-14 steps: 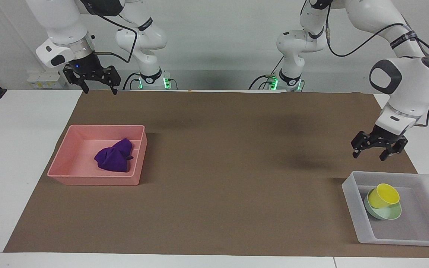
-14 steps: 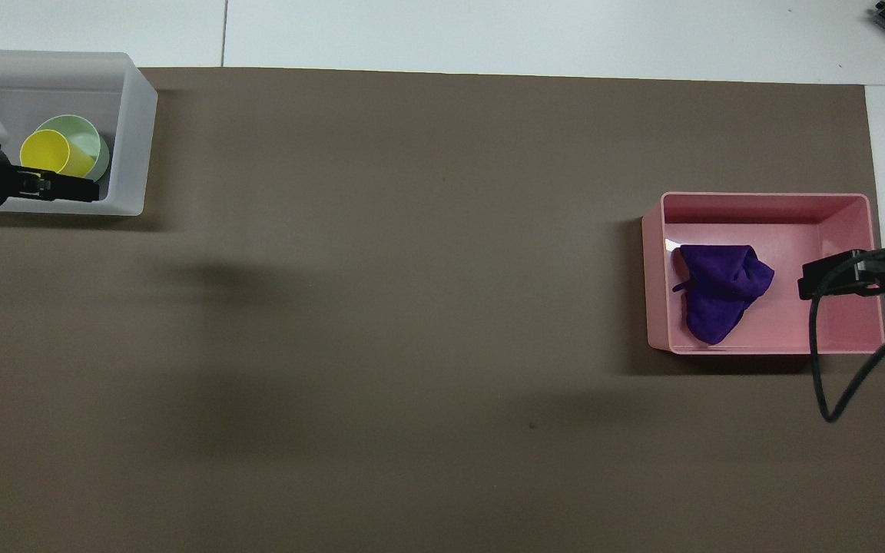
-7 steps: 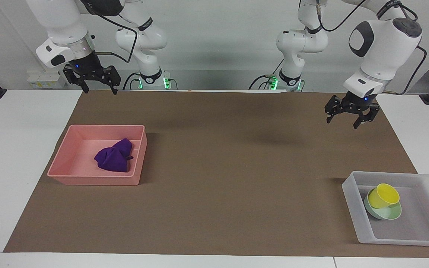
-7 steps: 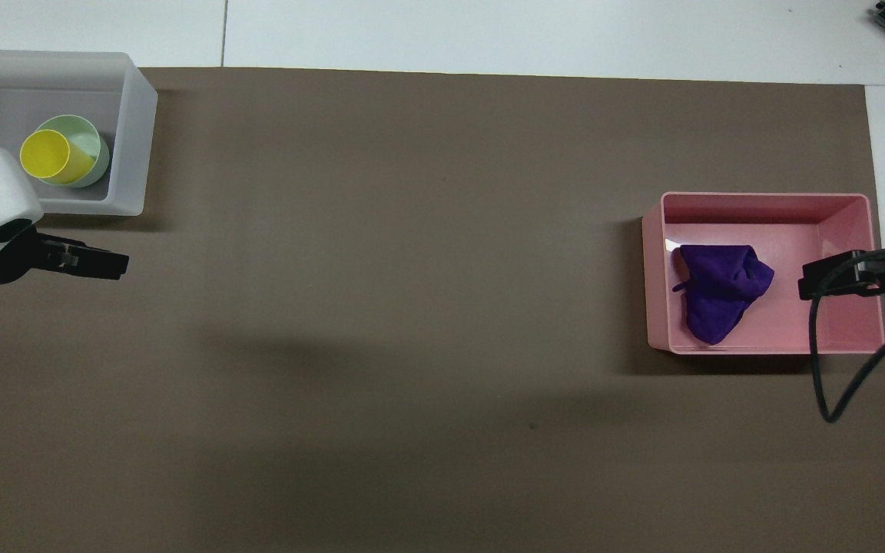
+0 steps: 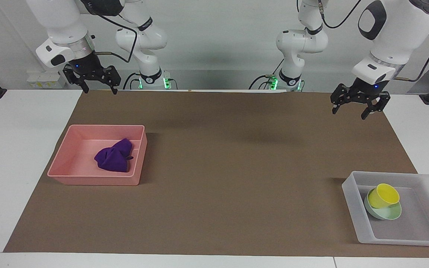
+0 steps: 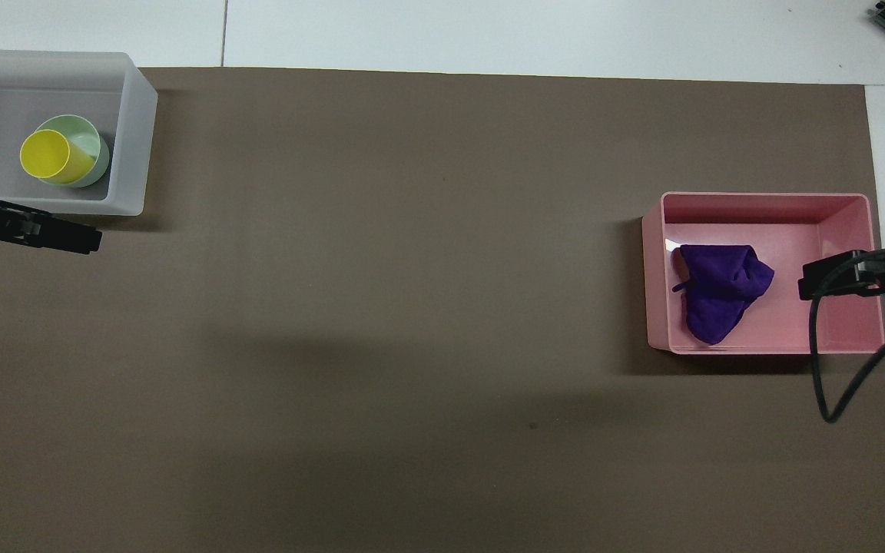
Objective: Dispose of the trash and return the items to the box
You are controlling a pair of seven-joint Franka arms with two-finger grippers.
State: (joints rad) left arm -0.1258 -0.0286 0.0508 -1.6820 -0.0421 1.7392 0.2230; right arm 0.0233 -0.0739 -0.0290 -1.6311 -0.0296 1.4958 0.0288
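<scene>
The rag (image 5: pixel 113 158) lay crumpled in the pink bin (image 5: pixel 62 165), toward the right arm's end of the table (image 5: pixel 13 149). The bin stood on the brown mat (image 5: pixel 237 167).

At the left arm's end, the box (image 5: pixel 352 201) sat on the mat's corner farthest from the robots. The bowl (image 5: pixel 389 213) rested on the box's floor, and the cup (image 5: pixel 384 195) sat tilted in the bowl.

The left gripper (image 5: pixel 356 106) hung high in the air over the mat, near the box's edge that faced the robots. Its fingers (image 5: pixel 366 113) were spread apart and held nothing.

The right gripper (image 5: pixel 98 86) hung high above the bin at its own end, clear of it. Its fingers (image 5: pixel 114 90) were also spread apart and empty. In the overhead view it overlapped the bin's outer end, yet the facing view showed it raised well above.
</scene>
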